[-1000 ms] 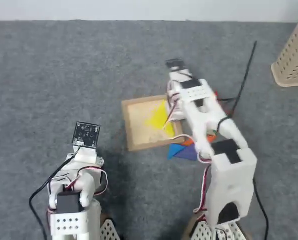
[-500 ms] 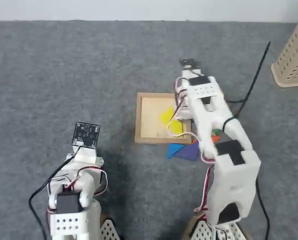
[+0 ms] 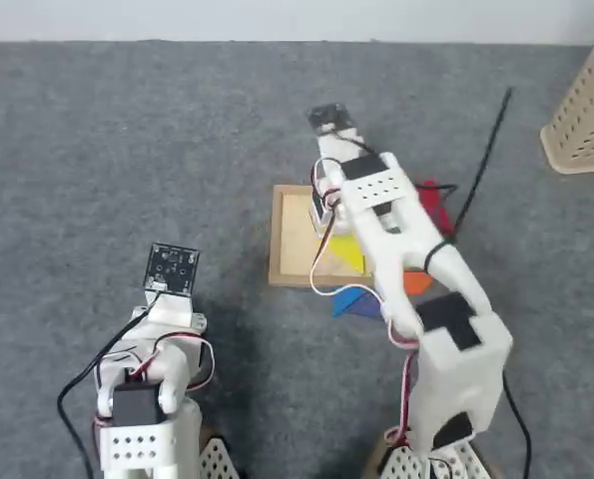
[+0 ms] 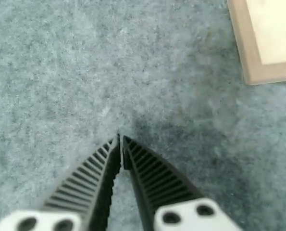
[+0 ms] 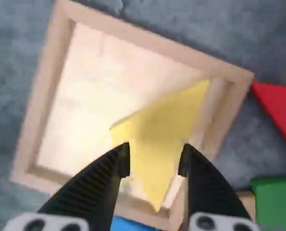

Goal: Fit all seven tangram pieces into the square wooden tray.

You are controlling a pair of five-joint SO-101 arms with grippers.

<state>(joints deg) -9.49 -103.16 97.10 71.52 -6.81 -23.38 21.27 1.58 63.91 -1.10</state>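
The square wooden tray (image 3: 278,238) lies mid-table under my right arm. In the right wrist view my right gripper (image 5: 153,153) is open, its fingers (image 5: 109,168) straddling a yellow triangle (image 5: 167,130). That triangle rests along one side of the tray (image 5: 42,96), one tip reaching the rim. From above, the yellow triangle (image 3: 348,251) sits at the tray's near right side. Blue (image 3: 352,298), purple (image 3: 372,310), orange (image 3: 416,282) and red (image 3: 434,198) pieces lie on the carpet beside the tray. My left gripper (image 4: 119,139) is shut over bare carpet, with a tray corner (image 4: 248,57) beyond it.
Grey carpet covers the table. A perforated beige basket (image 3: 586,105) stands at the far right edge. A black cable (image 3: 486,160) runs past the right arm. A green piece (image 5: 272,202) and the red piece (image 5: 277,110) lie just outside the tray rim.
The tray slid right and squared up with the table. The right arm then swung left over it. The left arm stayed still.
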